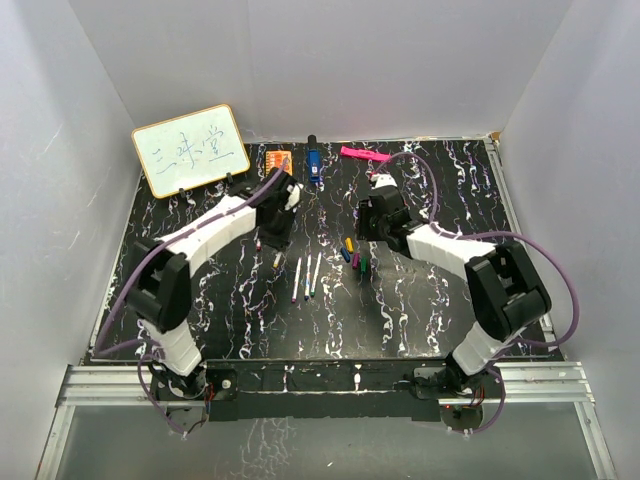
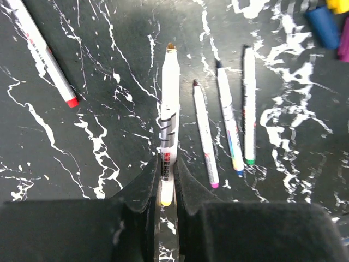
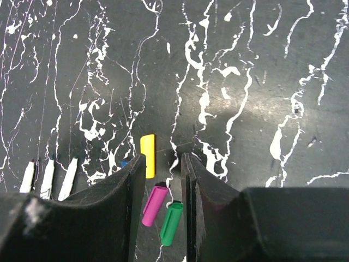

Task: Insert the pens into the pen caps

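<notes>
My left gripper [image 2: 167, 177] is shut on a white pen [image 2: 169, 109] with a yellow end, which points away from it over the table. A red-tipped pen [image 2: 46, 54] lies to its left. Three more pens [image 2: 205, 136] [image 2: 229, 120] [image 2: 249, 103] lie side by side to its right, also visible as pens [image 1: 308, 278] from above. My right gripper [image 3: 162, 161] stands open low over the pen caps. The purple cap [image 3: 154, 204] and green cap [image 3: 171, 222] lie below its fingers, untouched. The yellow cap [image 3: 148, 155] sits below the left fingertip, and a blue cap [image 3: 124, 163] peeks out beside it.
At the back stand a small whiteboard [image 1: 190, 148], an orange block [image 1: 278, 160], a chunky blue object [image 1: 313, 165] and a pink marker [image 1: 363, 154]. White walls close in the black marbled table [image 1: 420, 310] on three sides.
</notes>
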`<action>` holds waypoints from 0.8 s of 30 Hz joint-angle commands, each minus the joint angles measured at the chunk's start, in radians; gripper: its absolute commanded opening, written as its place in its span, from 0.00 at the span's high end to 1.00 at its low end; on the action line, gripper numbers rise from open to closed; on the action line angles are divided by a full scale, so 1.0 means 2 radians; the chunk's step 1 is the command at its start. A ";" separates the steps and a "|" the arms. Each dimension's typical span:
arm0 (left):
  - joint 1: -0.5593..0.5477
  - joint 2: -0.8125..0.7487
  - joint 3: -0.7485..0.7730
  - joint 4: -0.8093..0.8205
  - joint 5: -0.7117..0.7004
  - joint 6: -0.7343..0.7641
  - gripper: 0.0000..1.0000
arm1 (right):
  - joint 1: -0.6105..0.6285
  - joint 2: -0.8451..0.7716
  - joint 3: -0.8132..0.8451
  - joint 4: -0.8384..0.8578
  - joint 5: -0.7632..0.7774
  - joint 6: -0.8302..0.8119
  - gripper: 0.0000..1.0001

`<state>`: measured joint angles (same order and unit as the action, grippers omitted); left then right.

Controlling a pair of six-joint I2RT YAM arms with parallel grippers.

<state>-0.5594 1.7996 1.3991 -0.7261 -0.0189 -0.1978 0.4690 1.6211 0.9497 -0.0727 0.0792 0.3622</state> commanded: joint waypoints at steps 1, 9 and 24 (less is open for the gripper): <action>0.001 -0.091 -0.042 0.042 0.033 -0.009 1.00 | 0.015 0.023 0.038 0.008 0.003 -0.016 0.70; 0.002 -0.210 -0.168 0.183 0.072 -0.044 1.00 | 0.031 0.056 0.059 0.005 0.007 -0.015 0.69; 0.000 -0.303 -0.246 0.276 0.097 -0.072 1.00 | 0.042 0.107 0.082 -0.008 0.044 -0.014 0.68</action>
<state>-0.5594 1.2015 0.9157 -0.2081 0.1394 -0.3264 0.5423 1.8194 1.0664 -0.1055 0.1188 0.3412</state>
